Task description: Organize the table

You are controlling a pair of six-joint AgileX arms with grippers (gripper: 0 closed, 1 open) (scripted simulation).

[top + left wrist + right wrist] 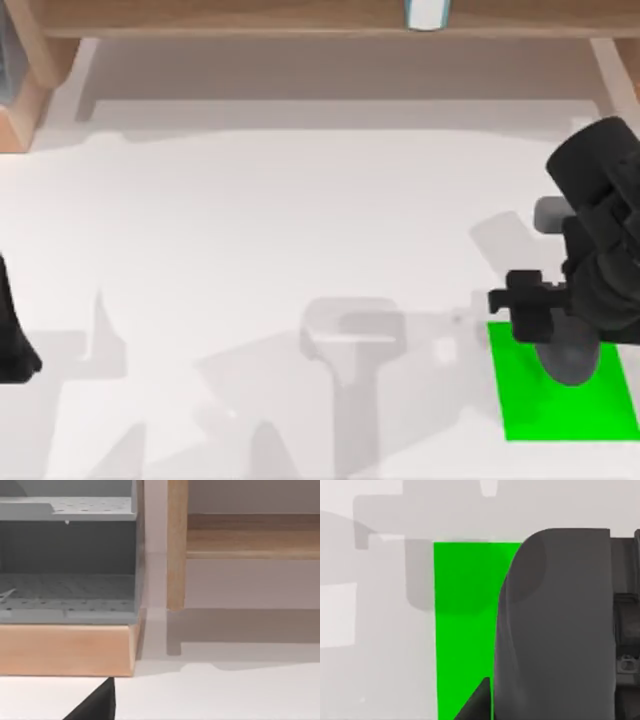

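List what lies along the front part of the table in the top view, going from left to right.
Left arm at the left edge → bare white table → right arm's tool, holding a grey object above the green rectangle at the right.

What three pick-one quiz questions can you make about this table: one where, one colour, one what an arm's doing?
1. Where is the green rectangle on the table? A. left side B. right side C. middle
2. What colour is the table's top? A. white B. blue C. red
3. What is the right gripper doing? A. hovering over the green rectangle's corner B. parked at the left edge C. lying flat mid-table
Answers: B, it lies front right; A, plain white; A, the top view shows it there, while the left arm sits at the left edge.
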